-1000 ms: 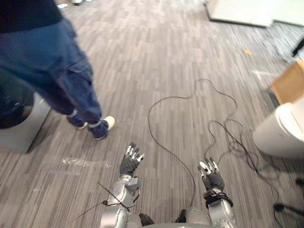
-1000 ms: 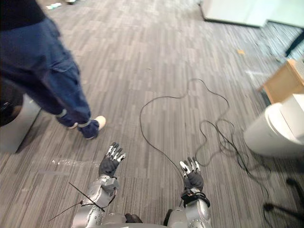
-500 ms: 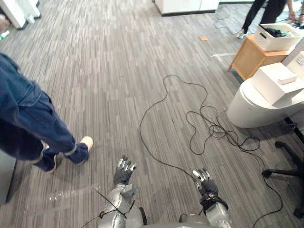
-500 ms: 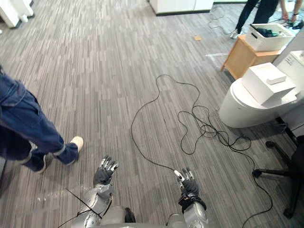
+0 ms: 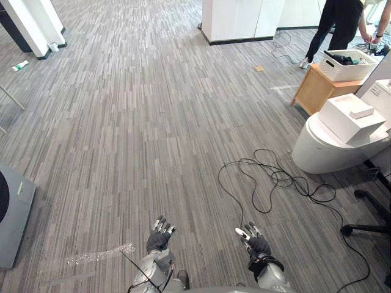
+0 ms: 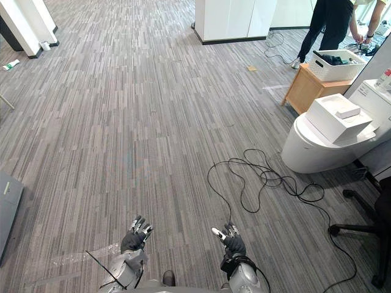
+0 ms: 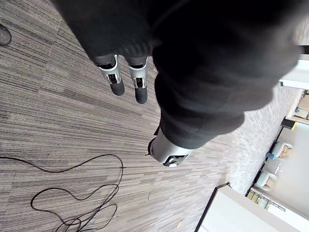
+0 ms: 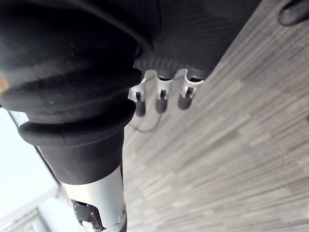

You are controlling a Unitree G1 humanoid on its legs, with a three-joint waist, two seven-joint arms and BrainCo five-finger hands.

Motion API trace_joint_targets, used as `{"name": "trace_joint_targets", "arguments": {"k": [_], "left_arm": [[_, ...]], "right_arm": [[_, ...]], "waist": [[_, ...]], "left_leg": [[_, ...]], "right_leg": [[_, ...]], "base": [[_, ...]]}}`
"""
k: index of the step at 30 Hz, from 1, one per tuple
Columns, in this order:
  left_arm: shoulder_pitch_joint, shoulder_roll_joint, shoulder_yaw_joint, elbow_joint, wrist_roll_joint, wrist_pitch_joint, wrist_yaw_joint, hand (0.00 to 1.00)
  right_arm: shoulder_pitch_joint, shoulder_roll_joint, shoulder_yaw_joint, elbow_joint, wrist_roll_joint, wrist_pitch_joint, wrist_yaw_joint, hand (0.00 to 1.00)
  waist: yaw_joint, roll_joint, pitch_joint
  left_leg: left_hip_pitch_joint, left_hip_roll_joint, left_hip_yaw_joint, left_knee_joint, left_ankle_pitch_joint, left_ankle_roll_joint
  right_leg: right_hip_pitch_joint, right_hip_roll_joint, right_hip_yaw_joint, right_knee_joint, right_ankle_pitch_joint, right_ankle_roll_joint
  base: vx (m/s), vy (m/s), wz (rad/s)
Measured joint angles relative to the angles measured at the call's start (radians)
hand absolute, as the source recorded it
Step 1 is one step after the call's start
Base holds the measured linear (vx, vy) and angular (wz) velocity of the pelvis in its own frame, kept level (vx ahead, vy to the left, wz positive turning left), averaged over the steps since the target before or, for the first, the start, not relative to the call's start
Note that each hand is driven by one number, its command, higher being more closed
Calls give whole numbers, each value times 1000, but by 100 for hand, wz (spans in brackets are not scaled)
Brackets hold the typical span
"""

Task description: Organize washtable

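The floor (image 5: 153, 122) is matt grey carpet, finely striped and rough-woven; the toilet (image 5: 324, 149) at right looks smooth, glossy white; the cabinet (image 5: 314, 88) beyond is pale matt wood; the left hand (image 5: 159, 235) and right hand (image 5: 255, 243) have silvery metallic fingers (image 8: 161, 100) and dark, matt ribbed covers.

Floor (image 5: 153, 122) ahead of left hand (image 5: 160, 231) and right hand (image 5: 252, 238): wide open. Right side blocked: toilet (image 5: 330, 149) with white box (image 5: 351, 119) on top, wooden table (image 5: 314, 91) behind, chair base (image 5: 366, 229) nearer. Grey platform (image 5: 13, 213) far left. Person (image 5: 336, 24) stands past table.

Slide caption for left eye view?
Left robot hand, right robot hand open over striped carpet; white box on toilet.
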Motion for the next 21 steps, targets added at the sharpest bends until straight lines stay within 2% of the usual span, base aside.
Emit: {"name": "trace_joint_targets", "arguments": {"k": [5,7,11,14,21], "left_arm": [[-44,35,1,1,10,-2,-28,0],[-67,48,3,18,20,-19,-51,0],[-122,64,16,188,69,-39,-96,0],[-117,63,27,280,100,-40,-109,0],[-86,59,56,368,138,-41,-105,0]], "right_arm": [[7,-10,-68,-1,3,-10,10,0],[6,-33,-91,1,6,-22,20,0],[-27,-55,-146,114,4,-35,27,0],[-12,-51,-151,181,3,-39,33,0],[-6,-33,-144,240,-14,-40,47,0]], "waist": [[-3,-7,1],[-5,-4,2],[-29,-2,8],[-32,-9,17],[-27,-9,29]], "left_leg": [[60,-1,11,-75,42,-5],[82,-1,17,-109,61,-7],[140,-3,21,-196,114,-8],[169,-4,22,-249,142,-13],[157,-15,11,-254,140,-13]], "right_leg": [[19,3,8,5,1,0],[18,6,23,15,1,0],[20,12,29,41,-5,-6],[17,13,28,60,-26,-3],[15,6,33,57,-31,3]], "base": [[-22,-17,-4],[-80,-26,-11],[-94,-17,-4],[-88,-8,2],[-53,23,8]]}}
